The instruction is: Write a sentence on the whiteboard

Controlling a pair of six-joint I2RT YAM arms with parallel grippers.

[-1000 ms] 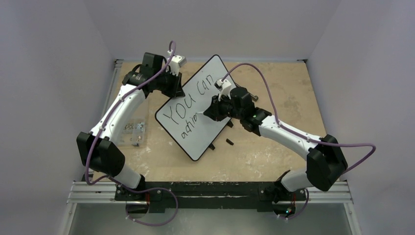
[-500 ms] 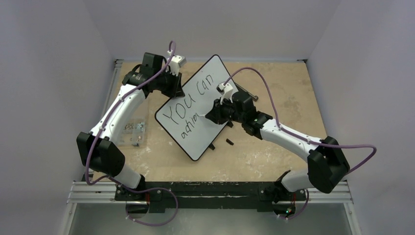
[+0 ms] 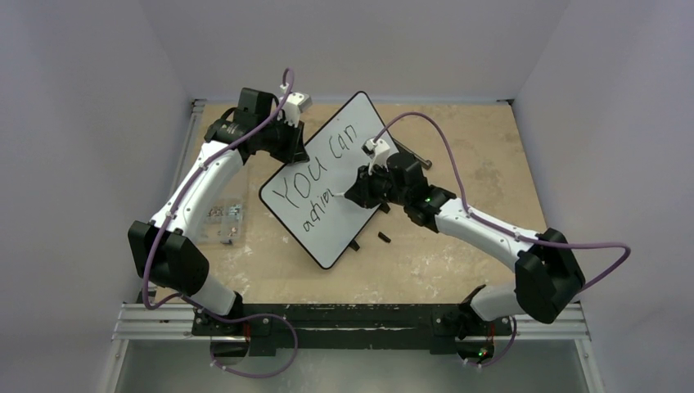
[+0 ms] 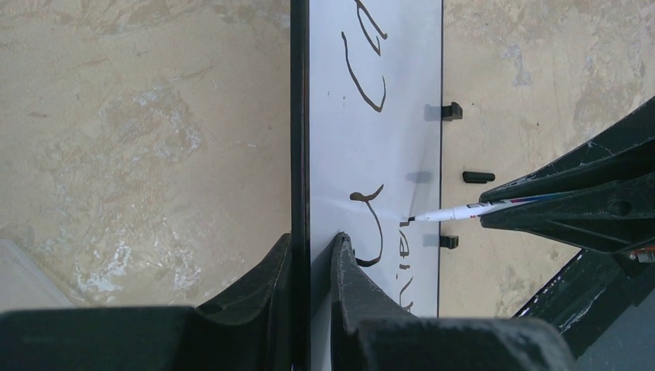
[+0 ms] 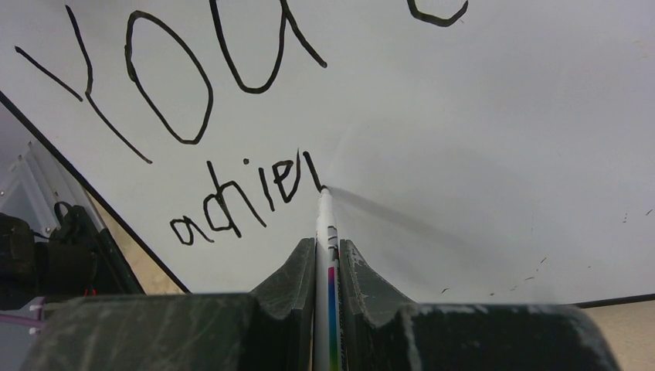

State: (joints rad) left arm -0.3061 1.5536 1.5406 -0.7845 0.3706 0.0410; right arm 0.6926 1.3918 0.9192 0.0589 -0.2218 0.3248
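Note:
The whiteboard (image 3: 331, 192) lies tilted on the table, black-framed, also in the left wrist view (image 4: 402, 85) and right wrist view (image 5: 502, 139). The sentence (image 3: 315, 172) reads "You can" over "achie" plus a fresh stroke (image 5: 247, 193). My left gripper (image 3: 288, 137) is shut on the board's far-left edge (image 4: 301, 154); its fingers pinch the frame (image 4: 310, 255). My right gripper (image 3: 353, 190) is shut on a white marker (image 5: 326, 255), whose tip touches the board at the end of the second line (image 5: 323, 188). The marker also shows in the left wrist view (image 4: 452, 212).
A small black piece (image 3: 383, 237) lies on the table right of the board. Black board feet (image 3: 354, 244) stick out at its lower edge. Small metal parts (image 3: 223, 214) lie left of the board. Walls close in on three sides.
My right gripper has shifted slightly right and down along the second line with the marker. A new stroke has appeared after "achie". The left arm and board have not moved.

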